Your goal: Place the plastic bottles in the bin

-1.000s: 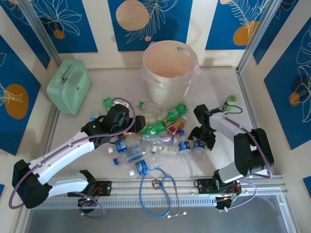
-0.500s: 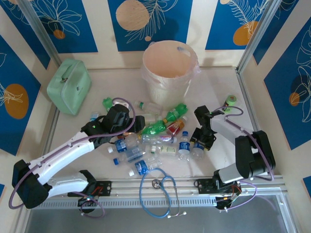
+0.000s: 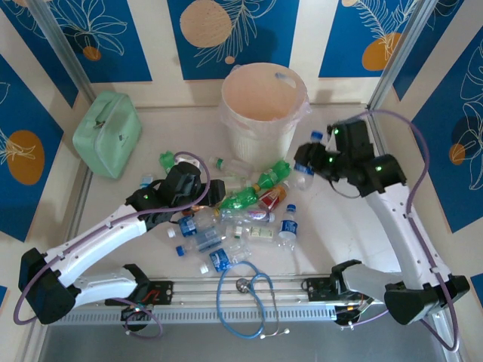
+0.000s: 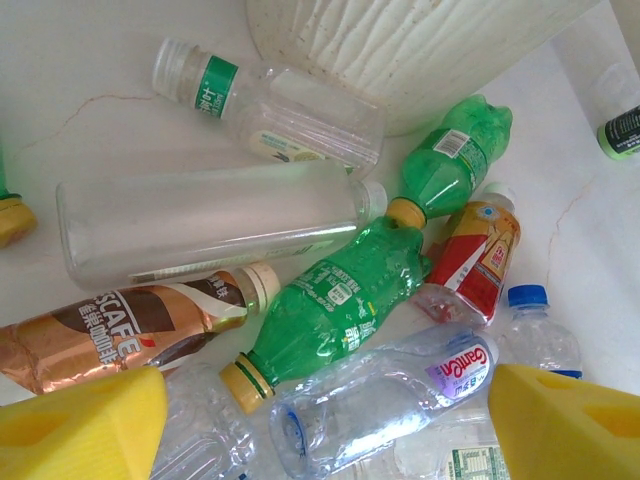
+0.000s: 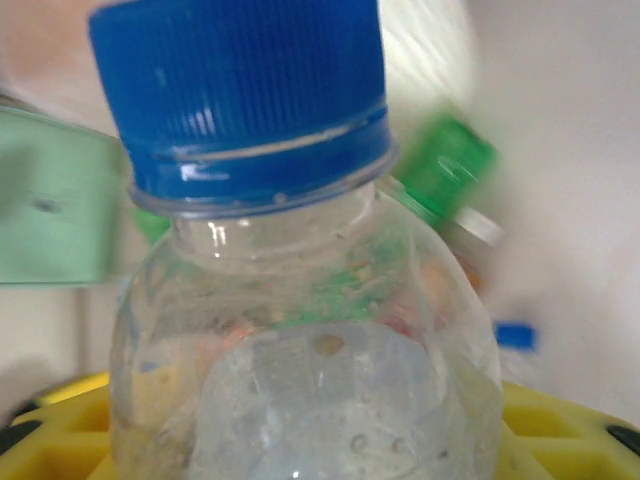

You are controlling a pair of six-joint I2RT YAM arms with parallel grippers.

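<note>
From above, the right pincer [image 5: 315,420] was raised at about 4 o'clock of the cream-white bin [image 3: 256,136], close beside its wall. It was clamped on a clear blue-capped bottle [image 5: 300,330], its yellow pads pressing the body below the shoulder and the cap pointing up. The left pincer [image 4: 325,430] hung with its jaws apart over the heap of plastic bottles [image 3: 241,215], which lay on the tabletop [image 3: 181,128] at 6 o'clock of the bin. In that heap a green bottle [image 4: 340,300] lay slanted, with a Nescafe bottle [image 4: 110,335] at its 9 o'clock.

We judged these bottles light, thin-walled and slick, likely to dent or squirt out under a hard squeeze. The stiffer shoulder, or the body across its width, seemed the best hold. The held bottle looked empty, but the right wrist view was too blurred to be sure.
</note>
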